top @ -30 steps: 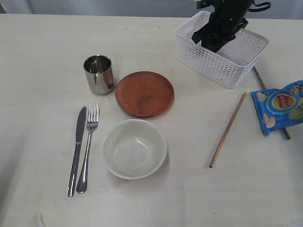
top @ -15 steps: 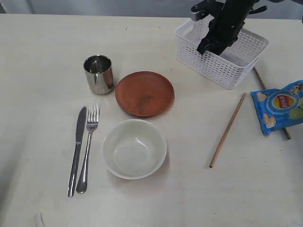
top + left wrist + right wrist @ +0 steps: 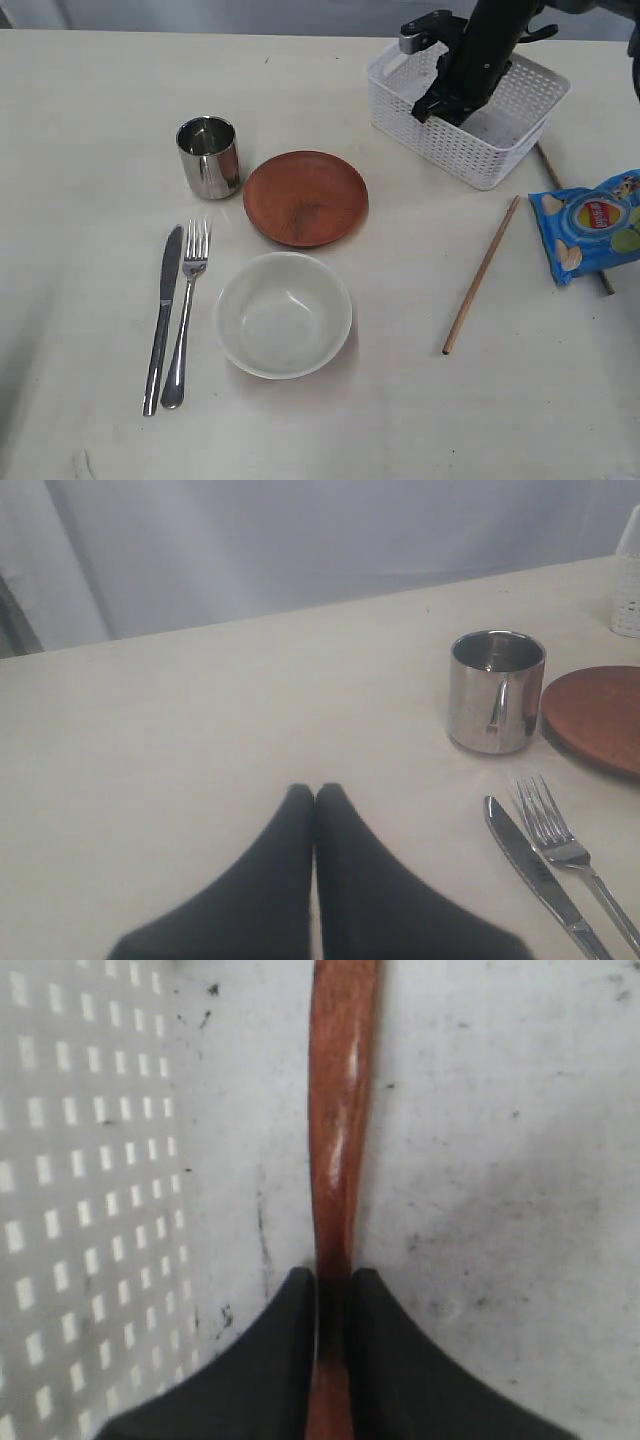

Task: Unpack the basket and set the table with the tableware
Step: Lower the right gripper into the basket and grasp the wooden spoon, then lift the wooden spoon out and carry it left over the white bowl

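Note:
My right gripper (image 3: 440,105) (image 3: 334,1278) reaches down inside the white basket (image 3: 455,150) and is shut on the handle of the reddish-brown wooden spoon (image 3: 340,1120), which lies over the basket's scuffed floor. On the table (image 3: 100,120) stand the steel cup (image 3: 208,157) (image 3: 495,692), the reddish-brown plate (image 3: 305,197) (image 3: 598,717) and the cream bowl (image 3: 284,314). The knife (image 3: 163,316) (image 3: 535,875) and fork (image 3: 186,310) (image 3: 565,845) lie left of the bowl. One chopstick (image 3: 481,274) lies right of the bowl, another (image 3: 548,167) right of the basket. My left gripper (image 3: 315,792) is shut and empty, out of the exterior view.
A blue crisp packet (image 3: 590,225) lies at the right edge of the table, over the far chopstick. The basket's lattice wall (image 3: 70,1190) stands close beside the right gripper. A pale curtain (image 3: 300,540) hangs behind the table.
The right arm has shifted and turned inside the basket, its wrist swinging toward the basket's left wall. Everything on the table stays where it was.

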`<action>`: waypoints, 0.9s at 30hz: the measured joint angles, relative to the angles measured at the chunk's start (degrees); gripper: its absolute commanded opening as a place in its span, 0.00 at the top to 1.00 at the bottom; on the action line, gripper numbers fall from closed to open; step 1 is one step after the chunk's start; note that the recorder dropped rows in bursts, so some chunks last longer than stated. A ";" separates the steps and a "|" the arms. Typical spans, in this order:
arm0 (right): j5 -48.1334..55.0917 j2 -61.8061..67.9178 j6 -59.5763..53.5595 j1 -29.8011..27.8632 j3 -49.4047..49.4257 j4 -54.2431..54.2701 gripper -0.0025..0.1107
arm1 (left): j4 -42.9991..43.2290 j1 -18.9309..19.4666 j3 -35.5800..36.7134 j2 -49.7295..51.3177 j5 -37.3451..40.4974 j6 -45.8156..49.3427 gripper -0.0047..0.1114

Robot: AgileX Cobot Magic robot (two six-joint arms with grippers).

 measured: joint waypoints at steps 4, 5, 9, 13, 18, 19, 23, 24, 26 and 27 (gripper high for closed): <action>0.11 0.00 1.41 0.00 0.00 -0.23 0.98 | 0.00 0.00 0.00 0.00 0.00 0.00 0.96; 0.22 0.00 2.03 0.00 0.00 -0.35 0.98 | 0.00 0.00 0.00 0.00 0.00 0.00 0.96; 0.22 -0.12 3.95 0.00 0.00 -0.98 0.98 | 0.00 0.00 0.00 0.00 0.00 0.00 0.96; -2.41 -1.16 6.47 0.00 0.00 -3.93 0.98 | 0.00 0.00 0.00 0.00 0.00 0.00 0.96; -5.04 -2.58 7.85 0.00 0.35 -6.20 0.98 | 0.00 0.00 0.00 0.00 0.00 0.00 0.96; -5.13 -3.02 8.11 0.00 0.35 -6.33 0.98 | 0.00 0.00 0.00 0.00 0.00 0.00 0.96; -5.55 -5.32 9.64 0.00 0.44 -6.95 0.98 | 0.00 0.00 0.00 0.00 0.00 0.00 0.96; -5.55 -5.87 9.96 0.00 0.44 -7.07 0.98 | 0.00 0.00 0.00 0.00 0.00 0.00 0.96; -5.55 -7.08 10.32 0.00 0.44 -7.18 0.98 | 0.00 0.00 0.00 0.00 0.00 0.00 0.96; -5.55 -7.62 10.42 0.00 0.44 -7.18 0.98 | 0.00 0.00 0.00 0.00 0.00 0.00 0.96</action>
